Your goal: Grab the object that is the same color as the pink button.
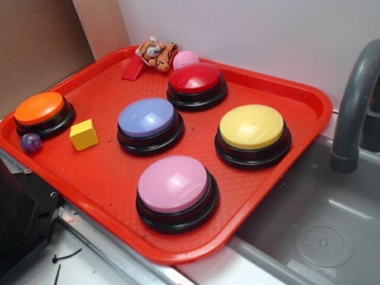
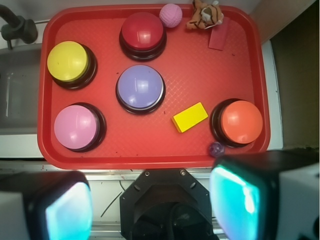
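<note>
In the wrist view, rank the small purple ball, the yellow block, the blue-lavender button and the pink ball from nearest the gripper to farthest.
Gripper sits at the bottom edge of the wrist view, jaws apart.
1. Small purple ball, at the tray's near rim, right side.
2. Yellow block, just beyond it.
3. Blue-lavender button, tray centre.
4. Pink ball, far rim, beside the red button.

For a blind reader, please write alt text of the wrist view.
Red tray holding five dome buttons: red, yellow, lavender, pink, orange. Pink ball and tiger at the far edge; open gripper below.
</note>
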`<state>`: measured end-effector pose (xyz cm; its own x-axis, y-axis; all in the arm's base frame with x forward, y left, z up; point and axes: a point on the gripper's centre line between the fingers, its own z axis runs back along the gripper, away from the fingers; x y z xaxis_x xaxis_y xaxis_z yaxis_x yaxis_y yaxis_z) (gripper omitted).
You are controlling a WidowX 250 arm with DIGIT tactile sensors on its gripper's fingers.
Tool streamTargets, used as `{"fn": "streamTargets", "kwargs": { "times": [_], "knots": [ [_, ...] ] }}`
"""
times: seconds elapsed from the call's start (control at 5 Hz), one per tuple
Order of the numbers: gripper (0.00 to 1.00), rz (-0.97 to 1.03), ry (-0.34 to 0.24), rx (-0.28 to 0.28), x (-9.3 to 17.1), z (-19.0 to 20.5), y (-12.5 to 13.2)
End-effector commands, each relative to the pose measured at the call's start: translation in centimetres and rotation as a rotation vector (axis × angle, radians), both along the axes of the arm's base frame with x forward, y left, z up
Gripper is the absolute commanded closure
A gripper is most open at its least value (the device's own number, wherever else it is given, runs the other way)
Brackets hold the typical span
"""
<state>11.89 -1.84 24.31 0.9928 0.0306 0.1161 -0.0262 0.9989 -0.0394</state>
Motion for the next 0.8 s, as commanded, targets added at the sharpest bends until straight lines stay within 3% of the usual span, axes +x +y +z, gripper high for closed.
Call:
{"fn": "streamTargets", "kwargs": {
  "times": [0.0, 0.2, 0.4, 0.6],
  "knots": [
    [0.0, 0.0, 0.0, 0.0, 0.0, 0.0, 0.0],
    [0.0, -0.034, 0.005, -0.035, 0.9, -0.7, 0.3],
    [0.0, 0.024, 0.001, -0.003, 2.6, -1.4, 1.2],
    [0.0, 0.176, -0.03, -0.011, 4.3, -2.3, 2.3]
  ]
}}
